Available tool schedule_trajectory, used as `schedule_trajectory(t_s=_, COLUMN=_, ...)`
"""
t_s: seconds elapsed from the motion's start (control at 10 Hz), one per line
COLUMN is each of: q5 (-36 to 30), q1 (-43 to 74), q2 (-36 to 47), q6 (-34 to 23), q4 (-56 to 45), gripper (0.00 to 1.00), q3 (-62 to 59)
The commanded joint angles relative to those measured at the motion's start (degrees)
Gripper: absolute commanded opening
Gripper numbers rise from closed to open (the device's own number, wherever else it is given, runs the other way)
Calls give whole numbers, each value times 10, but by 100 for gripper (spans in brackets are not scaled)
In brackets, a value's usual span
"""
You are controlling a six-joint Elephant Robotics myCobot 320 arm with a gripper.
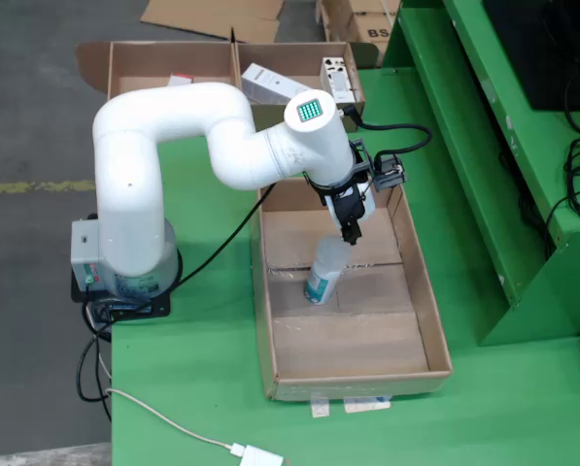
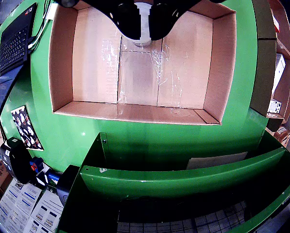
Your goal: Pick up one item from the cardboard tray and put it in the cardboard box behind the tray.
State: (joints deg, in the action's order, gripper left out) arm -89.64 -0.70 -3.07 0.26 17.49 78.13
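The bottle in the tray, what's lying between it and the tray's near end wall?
Nothing: in the fixed view, only bare taped cardboard floor runs from the bottle to the near wall of the tray.

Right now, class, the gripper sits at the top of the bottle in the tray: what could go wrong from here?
1. The gripper meets only the top of the bottle, which leans; it may swing or slip when lifted.
2. The cardboard box already holds items; the bottle may land on them.
3. The black cable by the wrist could snag.
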Motion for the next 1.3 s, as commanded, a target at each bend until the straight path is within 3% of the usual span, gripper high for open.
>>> schedule_trajectory(t_s=0.0, q5=-3, q1=2, q2=10, q6=0, q4=8, gripper=20, q3=-15)
schedule_trajectory(t_s=0.8, q5=-3, q1=2, q2=10, q6=0, q4=8, gripper=100, q3=-15)
schedule_trajectory(t_s=1.2, q5=-3, q1=2, q2=10, q6=0, q4=8, gripper=100, q3=-15)
